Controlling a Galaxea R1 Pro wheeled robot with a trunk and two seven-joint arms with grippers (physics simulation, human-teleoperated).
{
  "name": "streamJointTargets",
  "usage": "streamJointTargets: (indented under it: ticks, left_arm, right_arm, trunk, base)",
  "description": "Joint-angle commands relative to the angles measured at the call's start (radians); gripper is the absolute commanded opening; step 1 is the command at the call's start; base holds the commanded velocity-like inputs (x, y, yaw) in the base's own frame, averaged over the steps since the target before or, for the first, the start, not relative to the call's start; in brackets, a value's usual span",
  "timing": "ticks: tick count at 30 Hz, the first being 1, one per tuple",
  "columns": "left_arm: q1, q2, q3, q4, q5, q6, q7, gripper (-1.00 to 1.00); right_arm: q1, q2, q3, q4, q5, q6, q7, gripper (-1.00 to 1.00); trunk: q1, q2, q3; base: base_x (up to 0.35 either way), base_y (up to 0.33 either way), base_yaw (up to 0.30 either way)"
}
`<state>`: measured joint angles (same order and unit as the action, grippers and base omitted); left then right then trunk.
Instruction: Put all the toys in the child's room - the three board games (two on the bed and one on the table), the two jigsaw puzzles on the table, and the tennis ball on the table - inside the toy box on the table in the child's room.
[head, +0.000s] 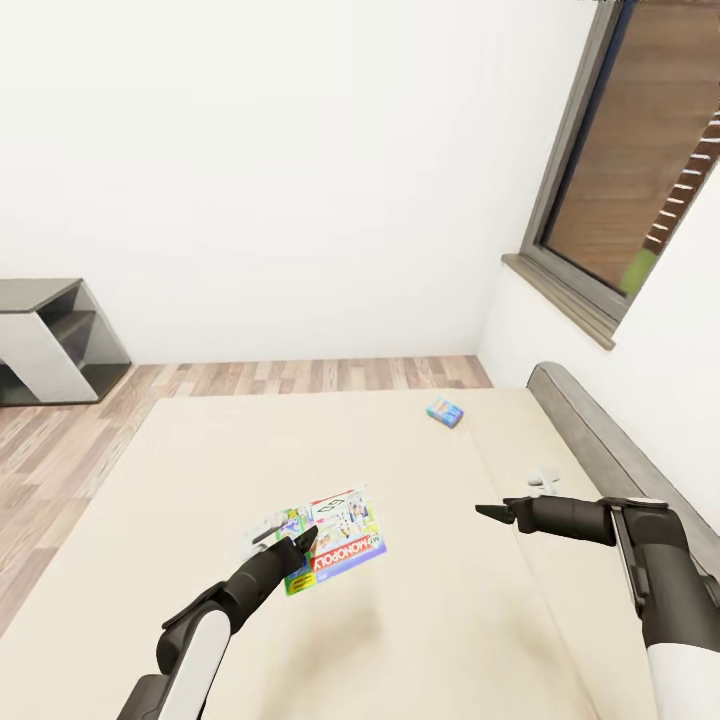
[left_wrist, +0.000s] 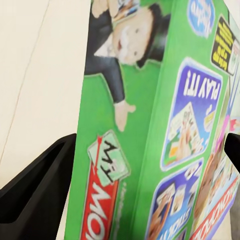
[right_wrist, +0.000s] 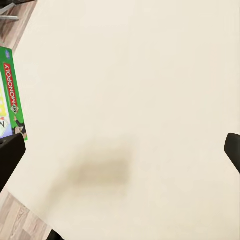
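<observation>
A green-edged Monopoly board game (head: 335, 540) hangs tilted a little above the beige bed (head: 180, 480), casting a shadow on the cover. My left gripper (head: 297, 546) is shut on its left edge. In the left wrist view the box (left_wrist: 150, 125) sits between the two black fingers (left_wrist: 35, 190). A second, teal-blue board game (head: 445, 412) lies flat farther up the bed, near the wall. My right gripper (head: 487, 512) hovers open over the bed to the right of the held box, holding nothing; its wrist view sees the box's green edge (right_wrist: 12, 100).
A dark headboard (head: 590, 430) runs along the bed's right side under a window (head: 640, 180). A grey and white shelf unit (head: 50, 340) stands on the wood floor (head: 60, 440) at the left. A small white object (head: 545, 482) lies near the headboard.
</observation>
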<state>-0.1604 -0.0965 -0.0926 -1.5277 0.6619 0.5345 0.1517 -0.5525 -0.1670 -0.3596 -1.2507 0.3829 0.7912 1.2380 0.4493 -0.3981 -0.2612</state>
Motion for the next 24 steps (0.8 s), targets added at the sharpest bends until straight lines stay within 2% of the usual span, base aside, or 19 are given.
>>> streamJointTargets:
  ticks: [1,24]
  left_arm:
    - [-0.001,0.000,-0.001,-0.002,0.009,0.004,0.010,-1.00]
    - [-0.001,0.000,0.000,-0.002,0.008,0.004,0.012,-1.00]
  right_arm:
    - [-0.001,0.000,-0.002,-0.001,0.009,0.007,0.010,1.00]
    - [-0.001,0.001,-0.001,-0.001,0.007,0.007,0.010,1.00]
  trunk:
    - [0.001,-0.002,0.000]
    - [0.001,-0.002,0.035]
  base:
    - [0.000,0.000,0.000]
    - [0.000,0.000,0.000]
